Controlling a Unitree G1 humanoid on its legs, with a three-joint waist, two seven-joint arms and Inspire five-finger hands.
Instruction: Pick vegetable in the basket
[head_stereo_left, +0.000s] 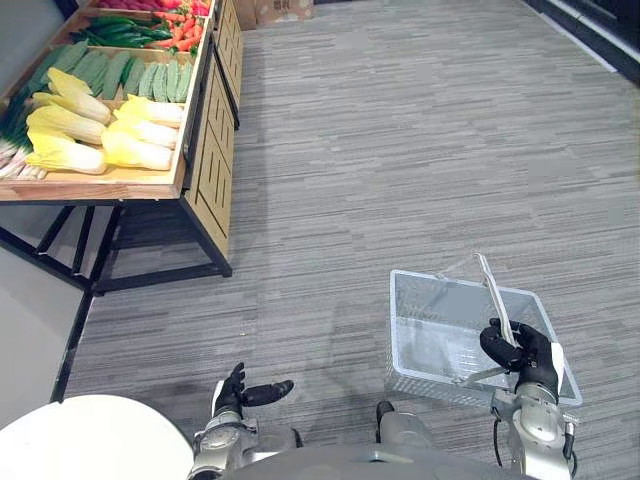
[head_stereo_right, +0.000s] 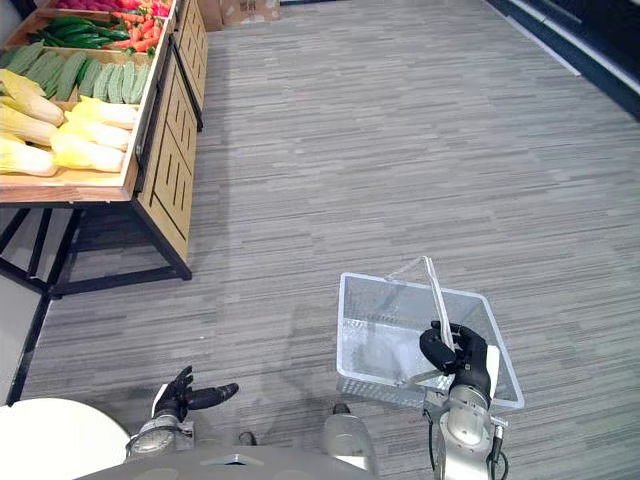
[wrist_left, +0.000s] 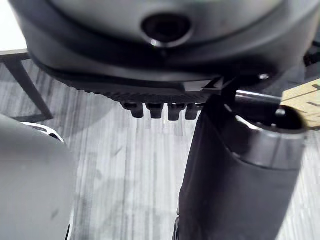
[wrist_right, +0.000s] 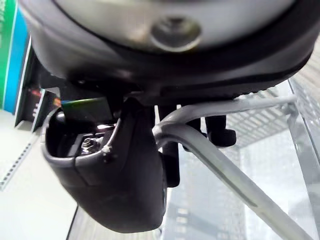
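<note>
Plastic basket (head_stereo_left: 422, 305) carried, no vegetable in it yet

I am gripping the basket's handle (head_stereo_left: 494, 288) with my right hand (head_stereo_left: 522, 352), fingers curled round it, and the basket is showing empty. My left hand (head_stereo_left: 238, 393) is hanging low, fingers relaxed, holding nothing. The vegetables, pale cabbages (head_stereo_left: 95, 125) and cucumbers (head_stereo_left: 140, 75), are lying on the wooden stand (head_stereo_left: 205, 150), well apart to my far left. I am judging the task barely begun: approaching, grasping and dropping in are all remaining

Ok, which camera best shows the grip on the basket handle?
The right wrist view: the right hand curls round the grey handle up close. Both eye views show it from afar, over the clear basket.
</note>
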